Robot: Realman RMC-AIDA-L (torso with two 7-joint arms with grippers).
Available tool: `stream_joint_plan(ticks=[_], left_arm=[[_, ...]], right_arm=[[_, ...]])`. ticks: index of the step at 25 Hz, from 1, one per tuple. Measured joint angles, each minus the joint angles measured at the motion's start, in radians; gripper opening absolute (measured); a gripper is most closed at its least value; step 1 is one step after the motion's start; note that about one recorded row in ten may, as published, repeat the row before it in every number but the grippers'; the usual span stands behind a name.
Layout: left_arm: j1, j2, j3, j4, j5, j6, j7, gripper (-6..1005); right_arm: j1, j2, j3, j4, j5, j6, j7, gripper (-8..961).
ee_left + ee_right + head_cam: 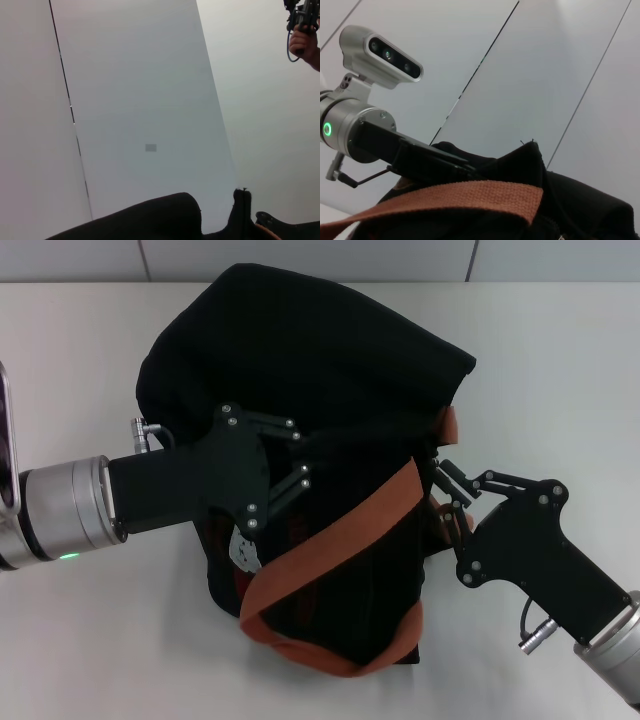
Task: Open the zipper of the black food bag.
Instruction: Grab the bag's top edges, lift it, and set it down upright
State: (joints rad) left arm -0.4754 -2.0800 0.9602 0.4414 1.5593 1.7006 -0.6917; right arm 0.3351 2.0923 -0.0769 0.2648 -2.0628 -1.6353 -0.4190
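The black food bag (330, 410) lies mid-frame on a white table (80, 360), grey wall panels (300, 258) behind. The left gripper (300, 465) and right gripper (445, 485) press its sides; their grip cannot be told.

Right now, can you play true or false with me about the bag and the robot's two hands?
1. The black food bag sits on a white table. True.
2. The bag's straps are blue. False: the strap is orange-brown.
3. The left gripper reaches in from the bag's left. True.
4. The right gripper is parked far from the bag. False: it is at the bag's side, by the strap.
5. The bag lies flat and folded. False: it stands bulging.
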Motion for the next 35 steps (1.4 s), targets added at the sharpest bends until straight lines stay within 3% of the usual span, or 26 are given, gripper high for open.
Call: stream_joint_plan(ticks=[3, 6, 24, 35], left_arm=[[0.000, 0.000, 0.000, -0.005, 0.000, 0.000, 0.005, 101], [0.000, 0.000, 0.000, -0.010, 0.000, -0.001, 0.006, 101], [0.000, 0.000, -0.004, -0.013, -0.007, -0.002, 0.008, 101], [0.010, 0.002, -0.008, -0.041, -0.092, -0.004, 0.018, 101]], right_arm=[[0.002, 0.000, 0.000, 0.001, 0.000, 0.000, -0.001, 148], [0.003, 0.000, 0.000, 0.004, 0.000, 0.004, -0.001, -2], [0.007, 0.000, 0.000, 0.005, 0.000, 0.033, -0.001, 12], [0.010, 0.000, 0.001, 0.005, 0.000, 0.053, -0.001, 21]])
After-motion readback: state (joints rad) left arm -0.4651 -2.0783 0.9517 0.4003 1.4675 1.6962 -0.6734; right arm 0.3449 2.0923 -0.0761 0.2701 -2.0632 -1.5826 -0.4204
